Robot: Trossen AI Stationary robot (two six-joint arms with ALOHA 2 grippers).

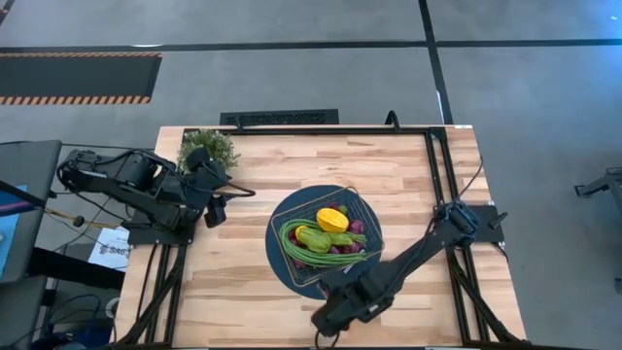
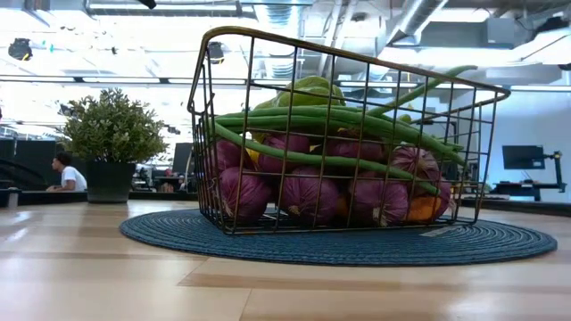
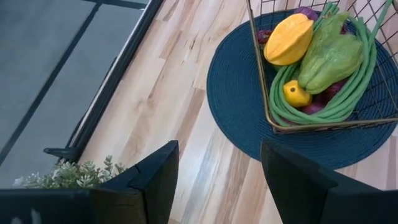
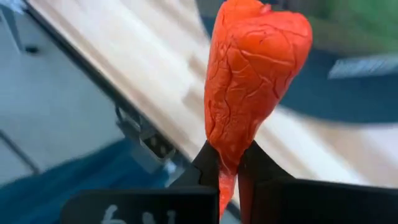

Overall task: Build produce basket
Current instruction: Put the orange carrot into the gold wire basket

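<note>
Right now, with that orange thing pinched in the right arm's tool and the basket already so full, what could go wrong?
1. The right tool grips the orange vegetable only by its thin tip, so it might swing or slip out.
2. The basket is already heaped, with green beans up near the rim, so another piece may roll off.
3. The right arm is close to the basket's near edge and could nudge it on the blue mat.

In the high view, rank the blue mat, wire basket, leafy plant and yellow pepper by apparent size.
1. Blue mat
2. Wire basket
3. Leafy plant
4. Yellow pepper
</note>
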